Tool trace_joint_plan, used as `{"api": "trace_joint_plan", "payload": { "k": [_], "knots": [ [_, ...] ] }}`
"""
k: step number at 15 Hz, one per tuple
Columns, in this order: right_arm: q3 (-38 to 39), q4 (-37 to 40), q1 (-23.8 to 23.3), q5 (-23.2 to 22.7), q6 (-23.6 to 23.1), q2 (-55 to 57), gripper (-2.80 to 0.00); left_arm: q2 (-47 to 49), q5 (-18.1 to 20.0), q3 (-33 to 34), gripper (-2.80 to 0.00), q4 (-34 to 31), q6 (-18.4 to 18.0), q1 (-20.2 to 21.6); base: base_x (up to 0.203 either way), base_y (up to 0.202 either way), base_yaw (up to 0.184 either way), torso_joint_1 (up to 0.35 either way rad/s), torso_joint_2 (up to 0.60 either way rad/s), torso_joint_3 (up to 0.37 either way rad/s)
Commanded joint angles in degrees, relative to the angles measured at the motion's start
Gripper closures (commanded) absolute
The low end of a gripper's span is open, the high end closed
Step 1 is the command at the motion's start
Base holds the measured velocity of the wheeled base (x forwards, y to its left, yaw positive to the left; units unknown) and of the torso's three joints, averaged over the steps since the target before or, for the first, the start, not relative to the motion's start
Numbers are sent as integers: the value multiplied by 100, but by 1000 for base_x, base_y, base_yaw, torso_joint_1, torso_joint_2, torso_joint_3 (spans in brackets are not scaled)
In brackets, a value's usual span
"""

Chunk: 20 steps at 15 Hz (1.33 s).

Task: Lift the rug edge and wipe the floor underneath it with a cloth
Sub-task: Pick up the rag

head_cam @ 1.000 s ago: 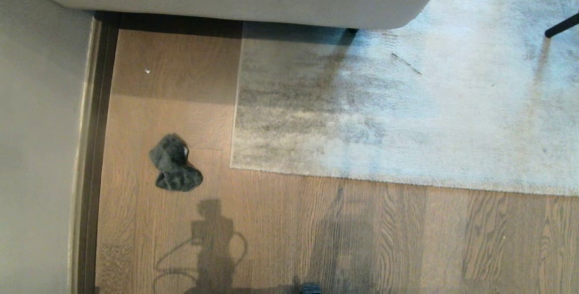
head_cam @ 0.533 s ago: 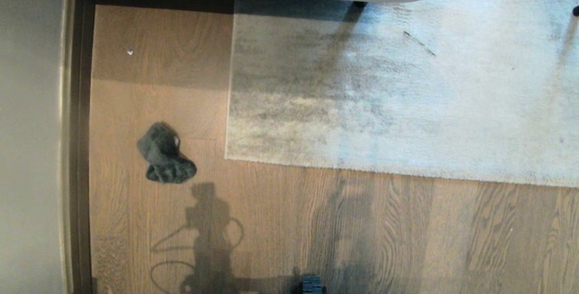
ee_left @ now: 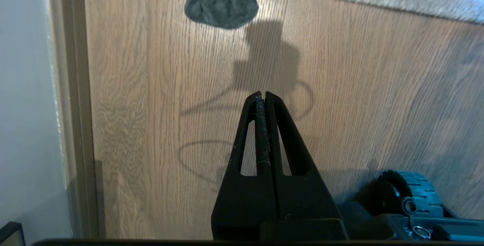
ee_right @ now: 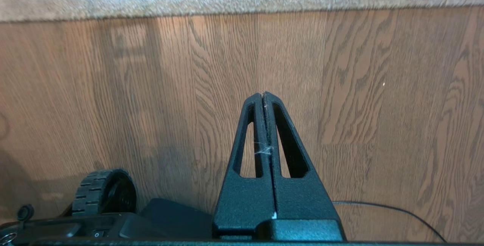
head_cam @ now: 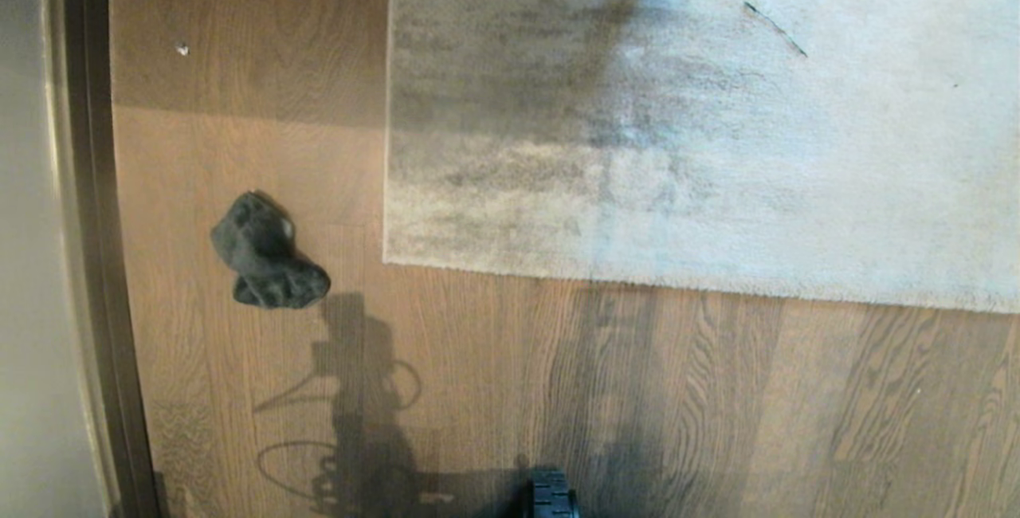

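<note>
While the rug edge [head_cam: 637, 279] lay flat across the middle of the head frame, the cloth [head_cam: 267, 255] sat crumpled at left on the floor [head_cam: 717, 406], apart from the rug's corner. Left gripper [ee_left: 263, 95] and right gripper [ee_right: 262, 95] were clenched, empty, above bare planks.

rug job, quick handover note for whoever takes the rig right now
Left gripper: shut, empty, hanging above the bare floor, short of the cloth.
Right gripper: shut, empty, above the floor, short of the rug edge.
Cloth: bunched on the floor on the robot's left, between the wall trim and the rug corner, apart from the rug.
Rug: lying flat.
Done: nothing yet.
Left: pick up the cloth, lift the rug edge, wipe the floor under it.
</note>
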<state>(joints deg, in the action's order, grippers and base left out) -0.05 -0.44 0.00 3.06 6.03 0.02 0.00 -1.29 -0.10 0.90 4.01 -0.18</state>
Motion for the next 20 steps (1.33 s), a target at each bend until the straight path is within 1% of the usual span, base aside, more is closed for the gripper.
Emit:
{"api": "trace_joint_plan", "payload": {
  "k": [1,6,20],
  "knots": [
    [-4,0,0,2,-5,-2,0,0,-3,1,0,-2,3,1,0,0,0,7,2,-196],
    [5,0,0,2,3,-2,0,0,6,1,0,-2,-6,1,0,0,0,3,4,-137],
    [3,0,0,2,4,-2,0,0,6,1,0,-2,3,1,0,0,0,0,0,0]
  ]
}}
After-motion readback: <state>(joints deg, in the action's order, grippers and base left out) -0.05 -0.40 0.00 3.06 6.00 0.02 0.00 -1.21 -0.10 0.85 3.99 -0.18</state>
